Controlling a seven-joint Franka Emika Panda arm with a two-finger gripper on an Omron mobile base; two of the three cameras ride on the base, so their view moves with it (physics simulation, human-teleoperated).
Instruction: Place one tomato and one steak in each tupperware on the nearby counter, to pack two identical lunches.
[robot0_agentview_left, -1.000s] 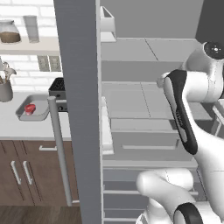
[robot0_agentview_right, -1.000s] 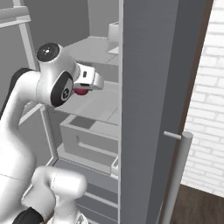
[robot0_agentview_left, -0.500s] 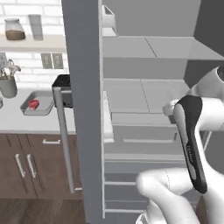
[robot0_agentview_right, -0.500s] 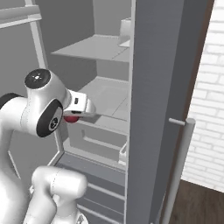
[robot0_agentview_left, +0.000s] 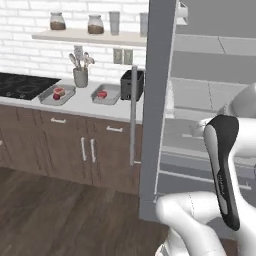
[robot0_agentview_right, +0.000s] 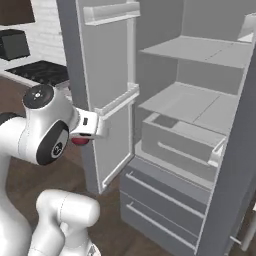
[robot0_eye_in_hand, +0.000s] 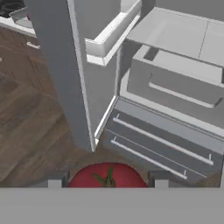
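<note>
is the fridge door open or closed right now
Open. The fridge door stands swung out, baring the shelves and drawers inside.

Open grey fridge (robot0_agentview_right: 165, 145), black toaster (robot0_agentview_left: 132, 84), utensil holder (robot0_agentview_left: 80, 76).

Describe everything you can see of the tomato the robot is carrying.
The tomato is round, glossy red, with a small green stem star on top. It sits between the two dark fingertips of the hand, which press it from either side, so it is held off the floor in front of the open fridge. In the hand view its upper half shows. From the right base view a red sliver of the tomato peeks out under the hand.
</note>
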